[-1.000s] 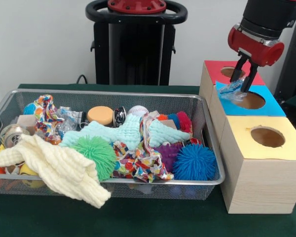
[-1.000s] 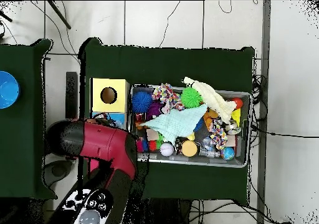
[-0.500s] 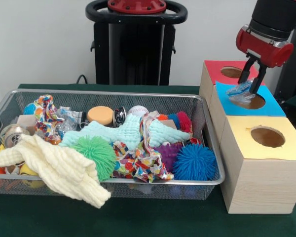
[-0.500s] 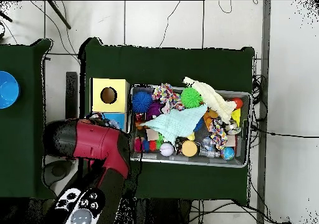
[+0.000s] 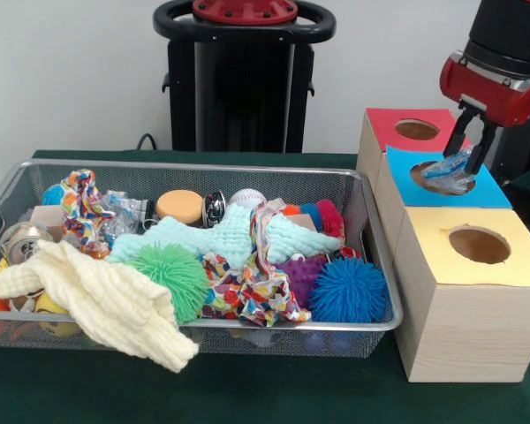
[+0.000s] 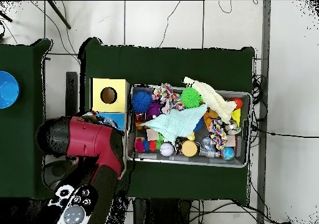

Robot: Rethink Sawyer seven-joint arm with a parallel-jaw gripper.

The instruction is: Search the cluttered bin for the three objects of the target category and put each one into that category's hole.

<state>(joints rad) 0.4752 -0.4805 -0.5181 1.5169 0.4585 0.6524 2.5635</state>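
Note:
My gripper [image 5: 471, 161] hangs over the blue-topped box [image 5: 477, 187], shut on a crumpled clear plastic wrapper [image 5: 450, 170] that dangles right above that box's round hole [image 5: 435, 177]. In the overhead view the red arm [image 6: 87, 140] covers the gripper and most of the blue box [image 6: 112, 118]. The wire bin [image 5: 353, 190] to the left holds a cream knitted cloth [image 5: 102, 300], a light blue cloth [image 5: 221, 238], spiky rubber balls [image 5: 349, 290], a baseball [image 5: 246, 198] and more crumpled clear plastic [image 5: 124, 212].
A red-topped box [image 5: 380, 128] stands behind the blue one and a yellow-topped box [image 5: 473, 283] in front, each with a round hole. A blue bowl [image 6: 7, 89] sits on a separate table at the overhead view's left edge.
My gripper has carried the clear wrapper rightward from beside the red box to above the blue box's hole.

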